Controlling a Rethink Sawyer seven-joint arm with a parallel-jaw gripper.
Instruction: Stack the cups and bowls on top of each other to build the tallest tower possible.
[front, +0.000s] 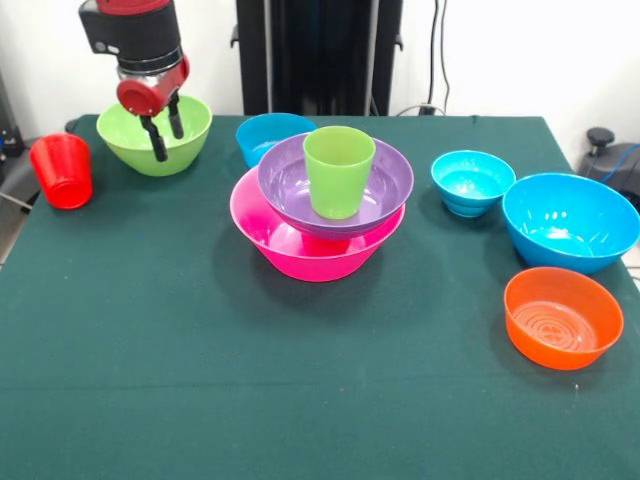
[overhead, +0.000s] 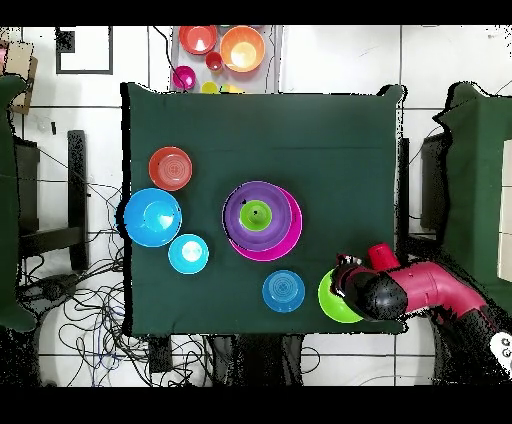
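Note:
The tower stands mid-table: a hot pink bowl (front: 300, 255) (overhead: 291, 228) at the base, a purple bowl (front: 385, 190) (overhead: 236, 203) raised above it, and a lime green cup (front: 338, 170) (overhead: 256, 215) upright in the purple bowl. A crimson shape (front: 335, 243) shows under the purple bowl, mostly hidden. My gripper (front: 166, 132) (overhead: 345, 281) is open and empty, its fingers hanging over the lime green bowl (front: 190, 135) (overhead: 332, 304). The red-orange cup (front: 62, 170) (overhead: 381, 256) lies on its side beside that bowl.
A small cyan bowl (front: 265, 133) (overhead: 284, 290) sits behind the tower. Another small cyan bowl (front: 472, 182) (overhead: 188, 253), the large blue bowl (front: 570, 220) (overhead: 153, 217) and the orange bowl (front: 562, 317) (overhead: 170, 168) sit together. More bowls (overhead: 243, 48) lie off the table.

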